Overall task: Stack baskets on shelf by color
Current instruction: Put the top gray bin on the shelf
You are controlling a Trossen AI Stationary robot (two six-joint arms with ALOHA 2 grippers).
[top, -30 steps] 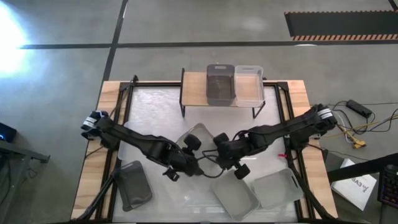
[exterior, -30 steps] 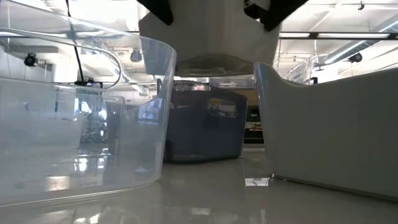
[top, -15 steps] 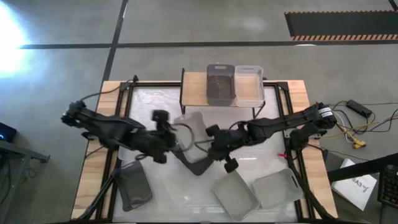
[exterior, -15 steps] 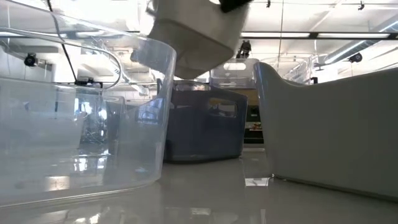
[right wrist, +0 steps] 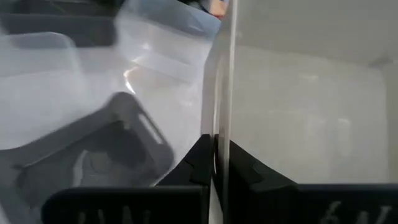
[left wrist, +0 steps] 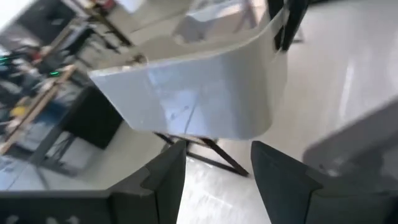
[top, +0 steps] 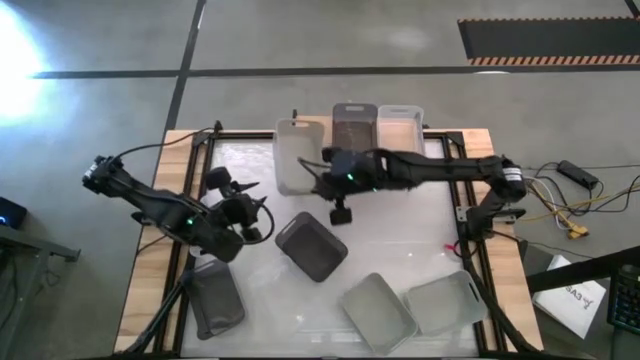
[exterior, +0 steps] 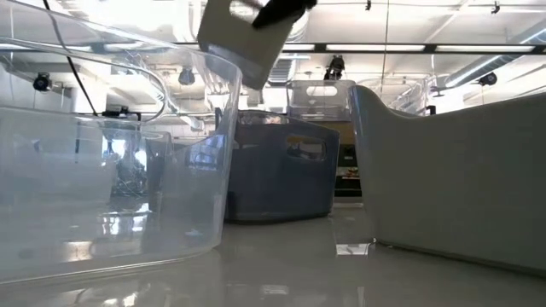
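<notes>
Near edge of the counter [top: 440, 205]: two light grey baskets side by side, one [top: 379, 312] toward the middle, the other [top: 445, 302] toward the right. A dark grey basket [top: 215, 298] sits at the near left corner, wholly on the glossy mat.

Mid-counter: another dark grey basket [top: 311, 245] rests alone, turned at an angle, nothing touching it.

Left gripper [top: 254, 212] sits just left of that angled basket, high over the counter, jaws spread and empty. In the left wrist view both fingers [left wrist: 163, 180] stand apart with only counter between them. The left arm runs out from the left edge, bent at the elbow, forearm reaching toward the middle.

Right arm stretches from the right edge across the back of the counter, nearly straight, wrist at the far centre. Right gripper [top: 329, 170] is clamped on the rim of a light grey basket [top: 300, 160]; the right wrist view shows the fingers [right wrist: 200, 163] pinched tight on a thin wall. The held basket hangs tilted over the left part of the shelf [top: 420, 170], and whether it touches the top board I cannot tell.

On the shelf, beside it: a dark grey basket [top: 353, 122] in the middle, then a clear basket [top: 401, 128] at the right end, the two touching.
</notes>
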